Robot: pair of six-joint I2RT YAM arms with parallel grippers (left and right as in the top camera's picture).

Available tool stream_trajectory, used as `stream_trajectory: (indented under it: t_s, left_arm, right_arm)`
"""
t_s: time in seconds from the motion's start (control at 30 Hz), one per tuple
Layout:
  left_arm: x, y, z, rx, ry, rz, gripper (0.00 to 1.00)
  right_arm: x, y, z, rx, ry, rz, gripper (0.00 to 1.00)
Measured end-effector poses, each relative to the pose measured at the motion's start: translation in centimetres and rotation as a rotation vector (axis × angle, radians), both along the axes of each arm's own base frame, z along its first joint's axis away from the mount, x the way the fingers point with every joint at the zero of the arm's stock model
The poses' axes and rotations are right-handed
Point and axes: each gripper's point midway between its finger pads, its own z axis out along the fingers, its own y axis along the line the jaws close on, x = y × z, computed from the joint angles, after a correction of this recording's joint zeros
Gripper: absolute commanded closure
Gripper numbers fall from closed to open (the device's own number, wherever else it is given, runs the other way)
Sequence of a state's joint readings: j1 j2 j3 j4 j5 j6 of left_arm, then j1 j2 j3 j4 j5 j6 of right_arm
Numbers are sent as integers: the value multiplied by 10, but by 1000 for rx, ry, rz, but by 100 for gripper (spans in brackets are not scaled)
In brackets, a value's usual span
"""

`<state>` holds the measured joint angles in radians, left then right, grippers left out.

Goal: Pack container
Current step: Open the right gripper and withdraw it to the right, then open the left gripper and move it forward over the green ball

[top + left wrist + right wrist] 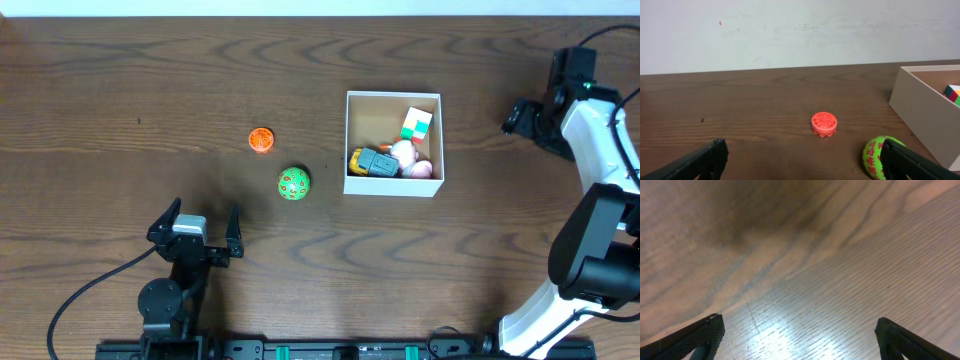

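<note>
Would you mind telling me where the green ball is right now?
In the overhead view the green ball sits on the table left of the container, below and right of the orange disc, ahead of the left gripper.

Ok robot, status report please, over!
Left gripper open, empty. Right gripper open, empty. Container part packed with toys; orange disc and green ball outside it on table. Nothing blocking them.

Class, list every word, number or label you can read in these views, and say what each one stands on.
Nothing can be quoted.
green ball: red printed marks, perhaps characters, too blurred to read.
orange disc: moulded pattern only, no text.
container: no lettering on its walls.
</note>
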<state>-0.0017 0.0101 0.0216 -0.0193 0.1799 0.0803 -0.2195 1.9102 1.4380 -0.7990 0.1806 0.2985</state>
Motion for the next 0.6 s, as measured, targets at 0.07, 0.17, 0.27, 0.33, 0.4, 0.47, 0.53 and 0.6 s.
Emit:
stream_trajectory:
  t_s: [0.07,0.17,0.27,0.33,0.4,0.47,0.53,0.6]
  left_arm:
    - [0,0,0,0,0,0,2]
    - [0,0,0,0,0,0,2]
    - [0,0,0,0,0,0,2]
    - [0,0,0,0,0,0,2]
    - [0,0,0,0,0,0,2]
    - [0,0,0,0,0,0,2]
    - [0,0,0,0,0,0,2]
    - [0,0,0,0,0,0,2]
  right_arm:
    - [-2,1,-4,8,4,-3,1]
    - [-2,2,-5,12,0,-6,1]
    - [-1,2,-5,12,-1,-6,1]
    - [-1,2,-5,12,-2,-6,1]
    - [-1,2,-5,12,-1,-6,1]
    - [-1,2,-5,12,-2,-6,1]
    - [-1,2,-5,12,-2,-6,1]
    - [-1,2,-5,12,-2,-6,1]
